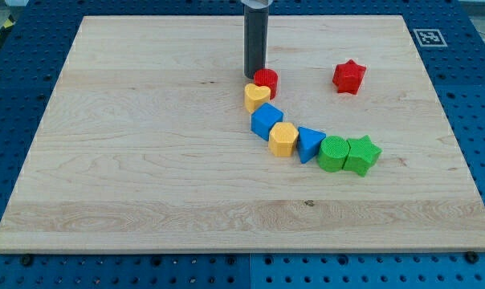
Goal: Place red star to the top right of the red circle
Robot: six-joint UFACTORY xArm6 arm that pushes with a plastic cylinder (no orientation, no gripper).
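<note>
The red star lies on the wooden board, right of centre near the view's top. The red circle lies to its left, about a hundred pixels away, touching the yellow heart below it. My tip stands at the red circle's upper left edge, touching or almost touching it, and far left of the red star.
A curved row runs down to the right from the yellow heart: a blue cube, a yellow hexagon, a blue triangle, a green circle and a green star. The board's edge borders a blue perforated table.
</note>
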